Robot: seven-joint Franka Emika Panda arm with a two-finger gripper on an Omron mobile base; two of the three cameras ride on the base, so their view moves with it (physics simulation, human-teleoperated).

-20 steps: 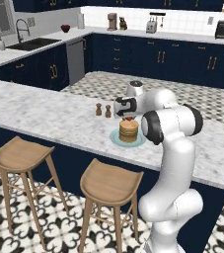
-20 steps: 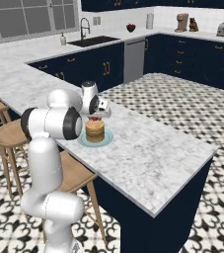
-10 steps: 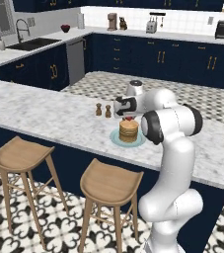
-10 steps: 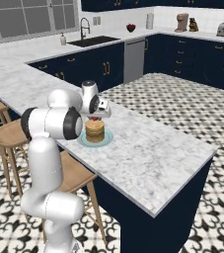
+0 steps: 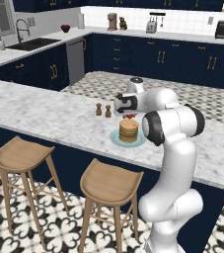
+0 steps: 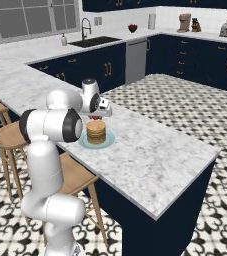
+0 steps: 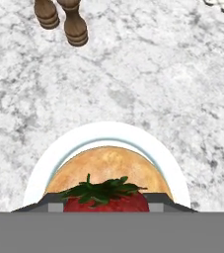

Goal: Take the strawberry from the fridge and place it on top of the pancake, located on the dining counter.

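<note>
Nearest stand two round wooden stools against the navy base of the dining counter, which carries a white-grey marble top. On that top, near the robot's side, sits the pale blue plate with the pancake stack on it. The gripper hangs just above the stack, reaching in from the right in the left base view. In the hand view its fingers are clamped on the strawberry, red with green leaves on top, held over the middle of the pancake and not yet resting on it as far as can be told. A little farther left on the counter stand two small brown shakers, side by side. Beyond lie the patterned floor and the navy cabinets with a sink.
</note>
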